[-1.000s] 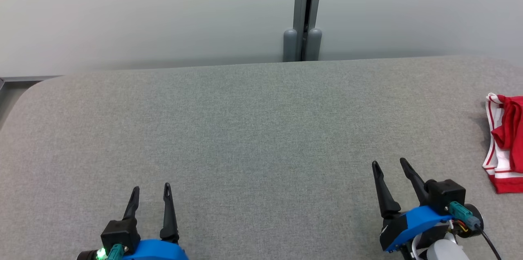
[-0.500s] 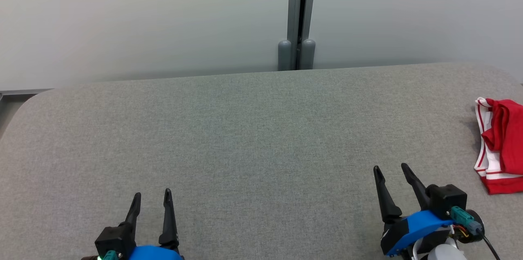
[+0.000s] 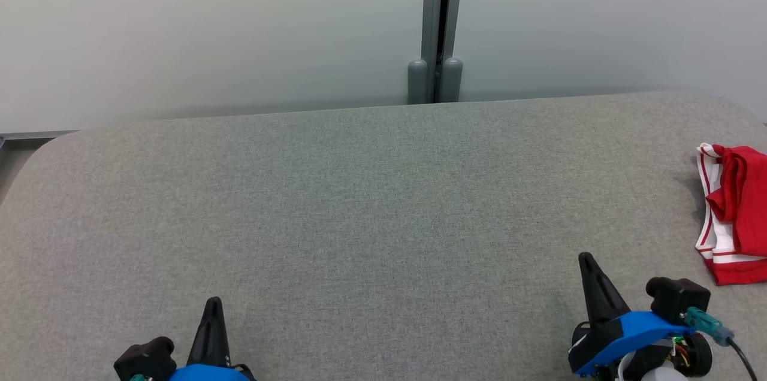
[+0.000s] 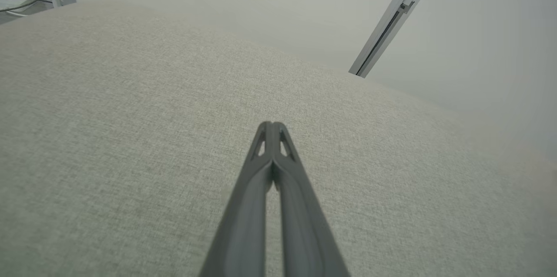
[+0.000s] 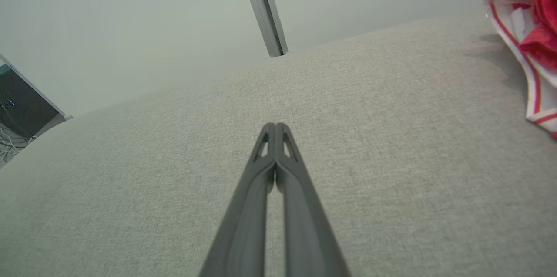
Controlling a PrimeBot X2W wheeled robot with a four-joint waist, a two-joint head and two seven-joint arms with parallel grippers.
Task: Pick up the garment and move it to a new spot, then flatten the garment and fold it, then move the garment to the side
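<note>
At the bottom left of the head view my left gripper [image 3: 213, 302] has its two fingers pressed together on nothing, and its wrist view shows the tips meeting over bare grey pad [image 3: 359, 201]. At the bottom right my right gripper [image 3: 585, 258] is likewise closed and empty, its point leaning up and a little left. The garment [image 3: 734, 213] lies on the pad at the right edge of the frame, to the right of the right gripper and somewhat farther up, apart from it. The frame cuts it off, so I cannot tell its full width. It is red with white striped trim. What shows runs longer up and down the frame than across, with a bunched red fold on top and the trimmed edge facing the middle of the pad. The right arm is much the nearer, while the left sits well apart across the whole pad. Lying at the side in a loose bundle, the garment would suit either a heap waiting to be picked up or a rough fold already set aside. Beyond the pad's far edge are a pale wall [image 3: 210, 27] and a grey post [image 3: 436, 21].
</note>
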